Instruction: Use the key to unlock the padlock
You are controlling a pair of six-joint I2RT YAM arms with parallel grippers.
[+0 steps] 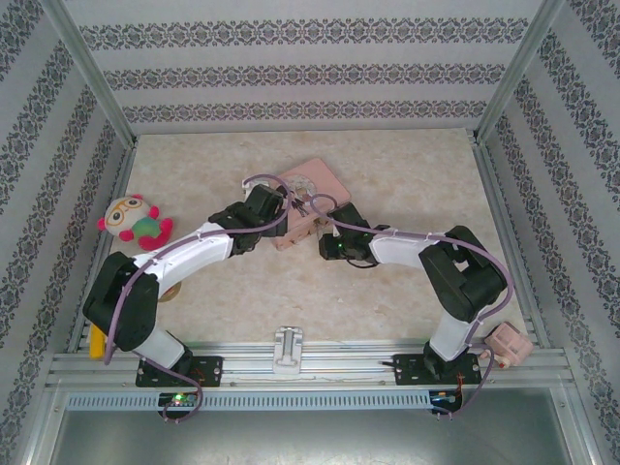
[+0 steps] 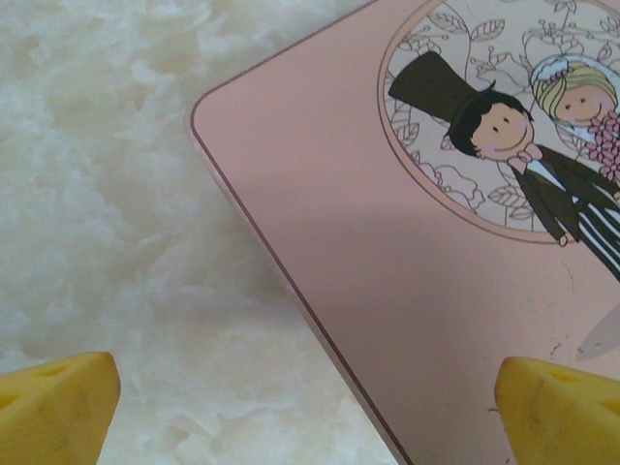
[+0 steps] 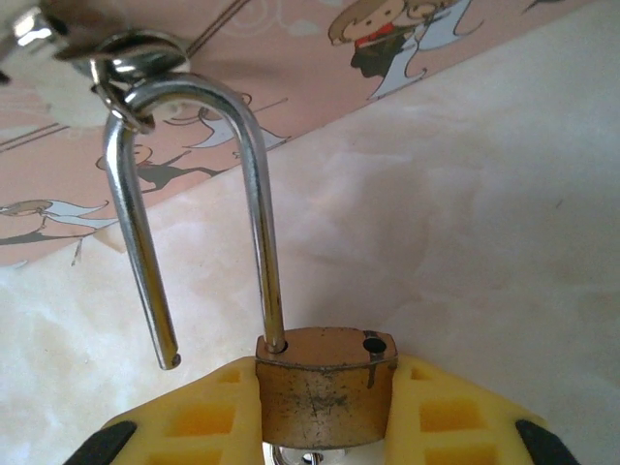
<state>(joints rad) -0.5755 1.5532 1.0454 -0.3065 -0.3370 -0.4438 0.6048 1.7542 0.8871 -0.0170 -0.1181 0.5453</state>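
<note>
The brass padlock [image 3: 325, 383] is clamped by its body between the right fingers [image 3: 203, 421], just beside the pink wedding-couple tin [image 3: 281, 68]. Its silver shackle [image 3: 257, 194] is free at one end and hooked through a metal ring [image 3: 136, 53] at the tin's edge. The left fingers [image 2: 53, 407] are spread wide with nothing between them, one over the tin's lid and the other over the pale marbled surface [image 3: 484, 194] just off its corner.
</note>
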